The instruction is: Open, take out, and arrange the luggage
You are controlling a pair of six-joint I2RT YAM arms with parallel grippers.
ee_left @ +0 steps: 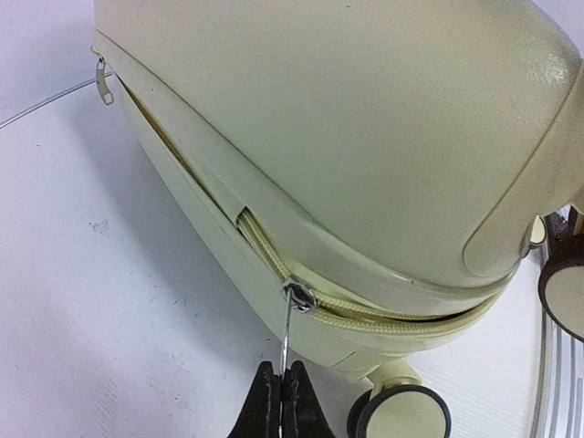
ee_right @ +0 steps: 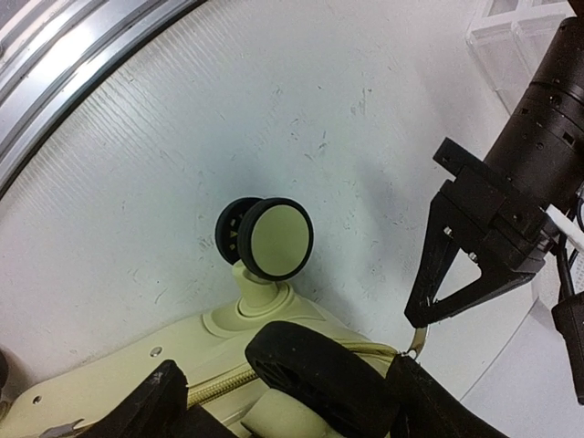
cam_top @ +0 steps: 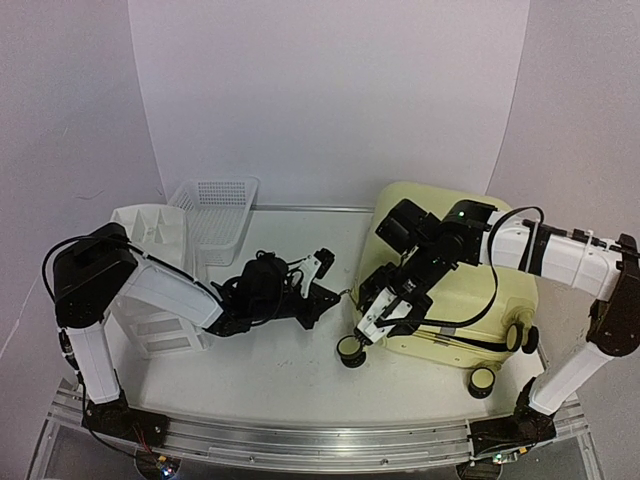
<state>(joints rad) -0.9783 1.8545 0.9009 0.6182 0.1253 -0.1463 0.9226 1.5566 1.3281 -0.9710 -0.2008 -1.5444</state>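
With left tool (ee_left: 281, 383) clamps tight on zipper pull (ee_left: 287, 330) of luggage (ee_left: 365, 137) near right edge of counter (cam_top: 290, 370); holds right tool (cam_top: 388, 312) spread open over its wheel corner.

The pale-yellow luggage (cam_top: 515, 285) is laid flat, seam partly unzipped, its zipper pull (ee_left: 286, 333) pinched between the left gripper's (ee_left: 281, 370) jaws.

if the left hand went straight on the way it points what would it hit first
The luggage: the left hand, shut on the zipper pull, points at its zipper seam, close ahead.
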